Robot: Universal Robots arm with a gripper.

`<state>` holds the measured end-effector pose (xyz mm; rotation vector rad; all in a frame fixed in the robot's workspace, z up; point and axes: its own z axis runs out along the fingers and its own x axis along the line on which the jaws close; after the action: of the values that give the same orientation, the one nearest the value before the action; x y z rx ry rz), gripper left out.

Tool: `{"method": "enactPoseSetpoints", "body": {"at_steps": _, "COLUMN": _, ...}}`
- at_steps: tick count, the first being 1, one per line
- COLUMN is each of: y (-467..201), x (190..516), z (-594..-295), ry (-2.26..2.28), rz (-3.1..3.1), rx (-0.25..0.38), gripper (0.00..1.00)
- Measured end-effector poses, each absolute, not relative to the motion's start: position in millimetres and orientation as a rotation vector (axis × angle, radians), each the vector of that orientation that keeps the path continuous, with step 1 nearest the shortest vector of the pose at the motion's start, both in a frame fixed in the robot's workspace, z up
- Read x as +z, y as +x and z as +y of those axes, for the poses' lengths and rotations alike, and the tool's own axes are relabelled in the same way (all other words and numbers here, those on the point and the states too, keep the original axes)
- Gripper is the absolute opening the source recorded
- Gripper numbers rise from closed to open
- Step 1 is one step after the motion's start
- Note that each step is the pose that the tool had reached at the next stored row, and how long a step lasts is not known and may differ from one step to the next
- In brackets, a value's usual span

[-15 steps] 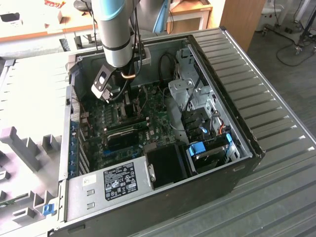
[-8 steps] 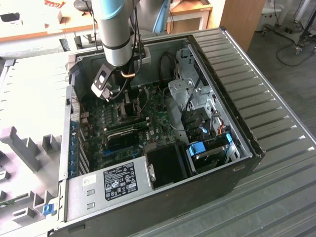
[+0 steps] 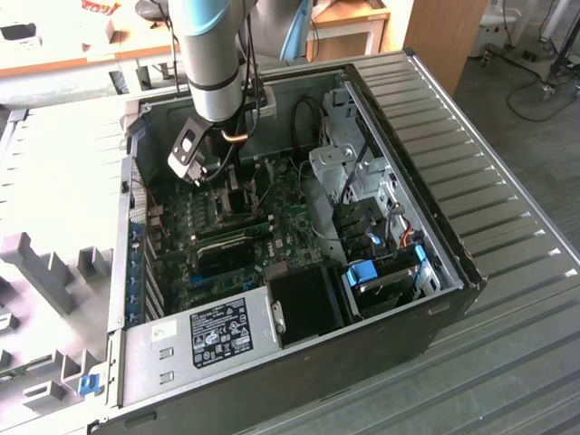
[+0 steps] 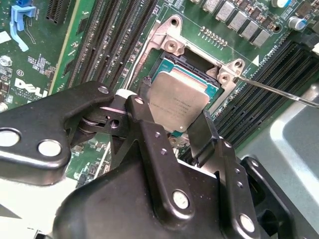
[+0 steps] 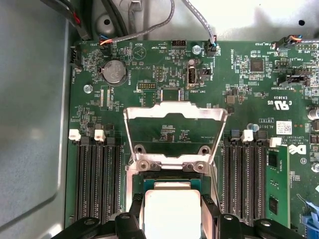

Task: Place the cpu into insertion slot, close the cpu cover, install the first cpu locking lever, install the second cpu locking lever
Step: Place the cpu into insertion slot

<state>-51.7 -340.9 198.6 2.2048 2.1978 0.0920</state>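
Step one in hand: claw is clamping the cpu by opposite edges, holding it flat, metal top up, at the insertion slot. Square chip, no long axis; edges lying roughly along the frame. The cpu cover is standing open. Seating likely calls for a level, square descent.

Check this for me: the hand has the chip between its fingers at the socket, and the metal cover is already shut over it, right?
Not quite. The metal cover is open, swung back off the socket, as the first wrist view shows. The hand does have the chip between its fingers there.
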Motion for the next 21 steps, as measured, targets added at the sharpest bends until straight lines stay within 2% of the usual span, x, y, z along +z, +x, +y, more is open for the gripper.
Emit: {"method": "enactPoseSetpoints", "body": {"at_steps": 21, "y": -52.5, "x": 194.3, "z": -339.5, "ry": 2.208, "rz": 2.192, "rx": 0.089, "gripper": 0.54}}
